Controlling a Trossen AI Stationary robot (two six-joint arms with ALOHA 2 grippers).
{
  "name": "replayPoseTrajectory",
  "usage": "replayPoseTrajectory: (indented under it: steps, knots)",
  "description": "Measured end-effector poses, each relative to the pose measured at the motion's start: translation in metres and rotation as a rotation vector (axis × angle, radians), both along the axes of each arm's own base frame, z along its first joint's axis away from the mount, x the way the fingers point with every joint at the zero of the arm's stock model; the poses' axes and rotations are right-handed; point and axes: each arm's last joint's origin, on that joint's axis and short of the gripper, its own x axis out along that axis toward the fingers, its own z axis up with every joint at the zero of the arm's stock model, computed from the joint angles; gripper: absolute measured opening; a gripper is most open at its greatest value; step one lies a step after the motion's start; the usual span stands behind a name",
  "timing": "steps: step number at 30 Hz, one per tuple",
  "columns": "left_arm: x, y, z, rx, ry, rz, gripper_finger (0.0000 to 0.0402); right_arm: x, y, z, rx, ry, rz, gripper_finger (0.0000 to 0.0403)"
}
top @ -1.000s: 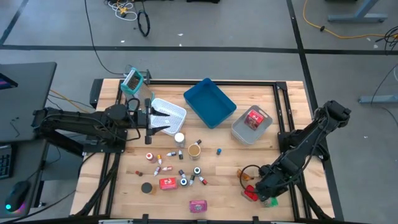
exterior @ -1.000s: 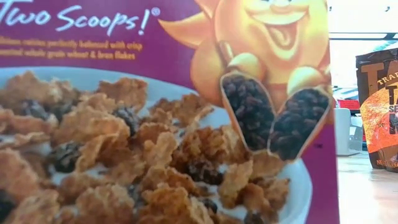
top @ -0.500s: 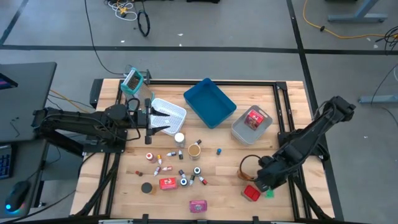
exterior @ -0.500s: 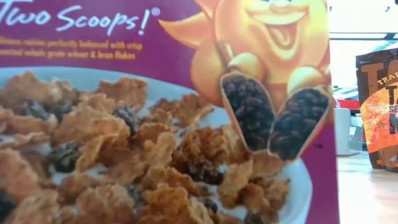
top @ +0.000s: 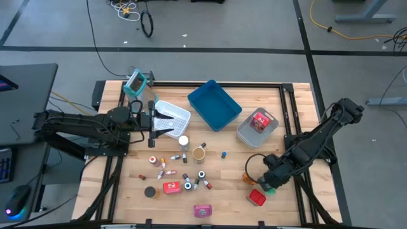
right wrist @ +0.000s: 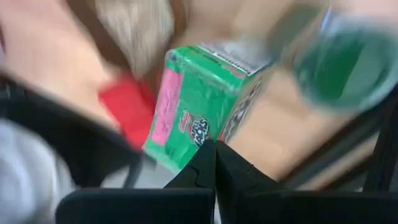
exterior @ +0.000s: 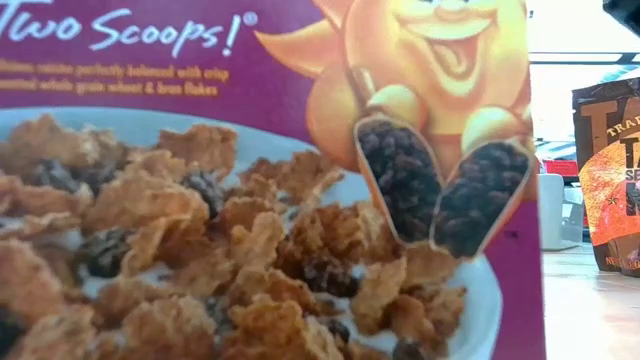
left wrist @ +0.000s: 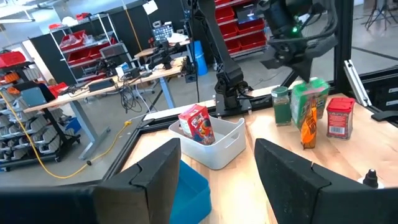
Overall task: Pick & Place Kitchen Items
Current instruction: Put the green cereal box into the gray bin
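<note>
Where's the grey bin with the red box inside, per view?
High view: the grey plastic bin sits right of the blue tray, at the table's far right.
Low view: not in it; a cereal box fills the frame.
Left wrist view: centre, just past the fingers.
Right wrist view: not in it.
Shared landmark: the red box inside.

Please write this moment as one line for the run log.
right gripper: jaws shut, at green packet, hold unclear | left gripper: jaws open, idle over white mesh basket
</note>
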Motion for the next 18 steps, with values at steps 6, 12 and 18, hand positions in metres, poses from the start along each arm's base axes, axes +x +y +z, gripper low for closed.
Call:
replayPoseTrajectory:
  steps: [6, 12, 18]
  knots:
    - [0.0, 0.0, 0.0, -0.005, 0.003, 0.0, 0.0215, -0.001, -0.006, -0.015, -0.043, 0.013, -0.014, 0.0]
    - [0.0, 0.0, 0.0, -0.006, 0.003, 0.0, 0.0215, -0.005, -0.008, -0.03, -0.031, 0.057, -0.029, 0.0017]
    - [0.0, 0.0, 0.0, -0.006, 0.002, 0.0, 0.0215, -0.005, -0.008, -0.029, -0.018, 0.064, -0.029, 0.0085]
